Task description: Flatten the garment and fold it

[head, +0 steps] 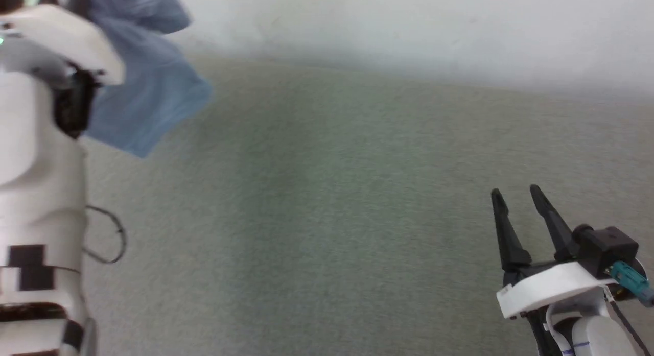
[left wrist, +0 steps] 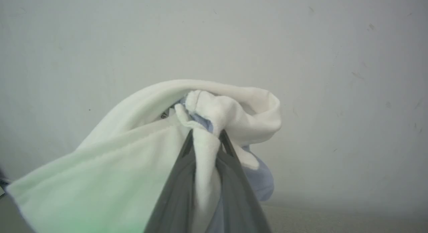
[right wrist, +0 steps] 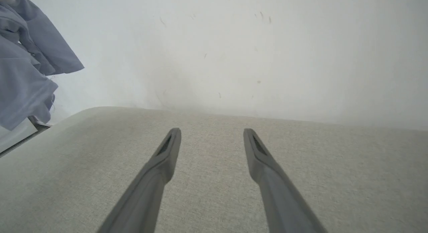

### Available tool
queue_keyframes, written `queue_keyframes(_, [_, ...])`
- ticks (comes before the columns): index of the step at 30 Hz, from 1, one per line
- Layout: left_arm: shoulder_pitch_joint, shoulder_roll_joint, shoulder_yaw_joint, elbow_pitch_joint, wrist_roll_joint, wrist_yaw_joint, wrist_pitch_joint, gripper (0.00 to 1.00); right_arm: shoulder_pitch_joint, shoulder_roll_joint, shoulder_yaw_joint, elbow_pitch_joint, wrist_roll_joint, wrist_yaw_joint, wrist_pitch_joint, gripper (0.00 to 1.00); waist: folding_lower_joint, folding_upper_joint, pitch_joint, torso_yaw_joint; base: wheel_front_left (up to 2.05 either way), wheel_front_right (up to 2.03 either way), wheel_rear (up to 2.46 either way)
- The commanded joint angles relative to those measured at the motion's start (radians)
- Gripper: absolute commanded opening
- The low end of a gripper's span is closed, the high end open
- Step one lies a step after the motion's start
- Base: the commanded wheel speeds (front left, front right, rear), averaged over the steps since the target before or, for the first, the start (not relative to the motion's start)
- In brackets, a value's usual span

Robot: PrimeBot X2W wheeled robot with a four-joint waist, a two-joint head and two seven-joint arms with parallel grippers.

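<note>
The garment (head: 148,90) is a light blue shirt hanging bunched in the air at the head view's upper left, behind my pale left forearm. My left gripper (left wrist: 205,136) is shut on the garment's white collar (left wrist: 217,106), which bulges above the fingertips in the left wrist view; blue fabric hangs below. In the right wrist view the garment (right wrist: 23,69) dangles at the far left. My right gripper (head: 516,195) stands open and holds nothing above the grey-green cloth surface (head: 327,218) at the lower right, its two fingers (right wrist: 169,149) spread wide apart.
A pale wall (head: 409,24) rises behind the cloth surface. The surface's left edge (right wrist: 20,142) shows below the hanging garment in the right wrist view. A thin cable loop (head: 110,236) hangs beside my left arm.
</note>
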Motion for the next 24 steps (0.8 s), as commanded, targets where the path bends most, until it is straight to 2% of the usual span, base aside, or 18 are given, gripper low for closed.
queue_keyframes(1, [0.022,-0.042,-0.024,-0.056,-0.002,-0.009,-0.018,0.00,0.018,0.000,-0.011,-0.005,0.006,-0.001,-0.005,1.00,0.0002,0.0000,-0.061,-0.116,0.00,0.00,0.00])
queue_keyframes(6, [0.102,-0.135,-0.079,-0.198,-0.037,-0.017,-0.008,0.00,0.030,0.000,-0.023,-0.021,0.009,-0.001,0.003,1.00,0.0002,0.0000,-0.064,-0.222,0.00,0.00,0.00])
queue_keyframes(7, [0.102,-0.135,-0.079,-0.198,-0.037,-0.017,-0.008,0.00,0.030,0.000,-0.023,-0.021,0.009,-0.001,0.003,1.00,0.0002,0.0000,-0.064,-0.222,0.00,0.00,0.00])
queue_keyframes(9, [0.165,-0.195,-0.126,-0.288,-0.060,-0.021,0.016,0.00,0.032,0.000,-0.033,-0.031,0.012,-0.001,0.005,1.00,0.0002,0.0000,-0.047,-0.276,0.00,0.00,0.00])
queue_keyframes(10, [0.165,-0.195,-0.126,-0.288,-0.060,-0.021,0.016,0.00,0.032,0.000,-0.033,-0.031,0.012,-0.001,0.005,1.00,0.0002,0.0000,-0.047,-0.276,0.00,0.00,0.00])
queue_keyframes(13, [0.252,-0.243,-0.178,-0.361,-0.083,-0.023,0.043,0.00,0.037,0.000,-0.044,-0.036,0.018,-0.001,0.005,1.00,0.0002,0.0000,-0.028,-0.316,0.00,0.00,0.00])
queue_keyframes(18, [0.457,-0.279,-0.273,-0.401,-0.112,-0.024,0.064,0.00,0.039,0.000,-0.036,-0.033,0.029,-0.001,-0.001,1.00,0.0002,0.0000,-0.001,-0.360,0.00,0.00,0.00])
queue_keyframes(24, [0.681,-0.293,-0.373,-0.344,-0.105,-0.012,0.043,0.00,0.036,0.000,-0.032,-0.022,0.036,-0.001,-0.010,1.00,0.0002,0.0000,0.019,-0.355,0.00,0.00,0.00])
